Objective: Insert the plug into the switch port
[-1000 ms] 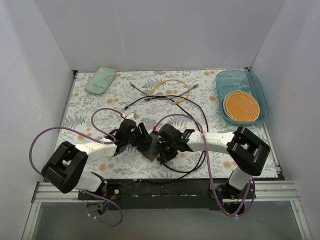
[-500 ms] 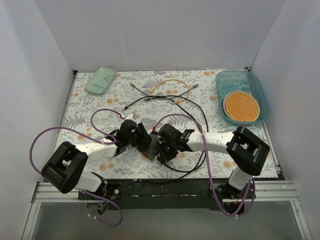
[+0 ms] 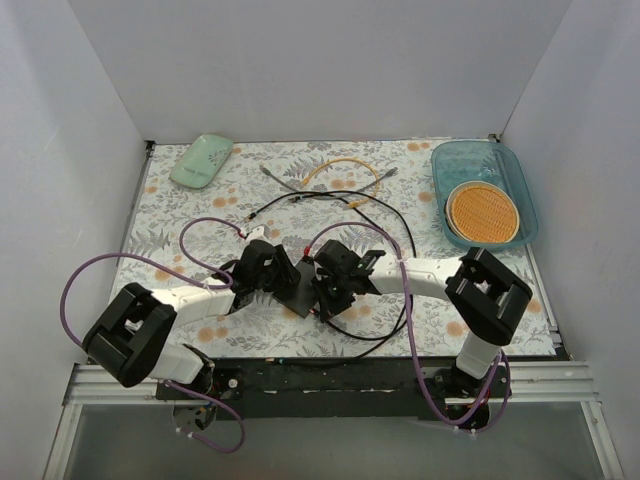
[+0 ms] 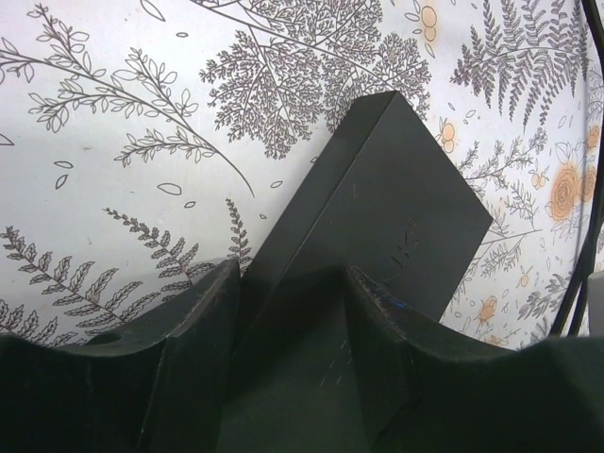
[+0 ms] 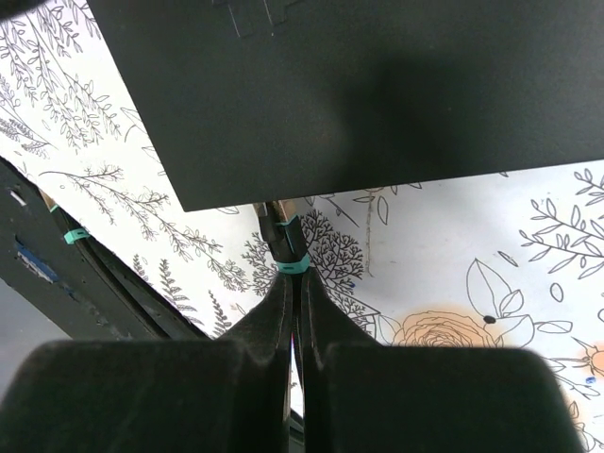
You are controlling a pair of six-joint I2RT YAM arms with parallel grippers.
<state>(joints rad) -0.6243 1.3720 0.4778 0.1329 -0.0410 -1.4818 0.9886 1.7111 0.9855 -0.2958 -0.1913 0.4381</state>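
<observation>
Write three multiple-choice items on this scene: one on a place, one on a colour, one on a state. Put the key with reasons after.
1. Seen from above, where on the table does the teal tray stand?
A. far left corner
B. far right corner
C. near edge, between the arms

2. The round disc in the tray is
A. orange
B. green
C. black

3. The right fingers are
A. spread wide and empty
B. out of view
C. shut on the plug

Key:
1 B: it sits at the back on the right.
2 A: it is plainly orange in the top view.
3 C: the right wrist view shows them pressed together on the plug at the edge of the switch.
</observation>
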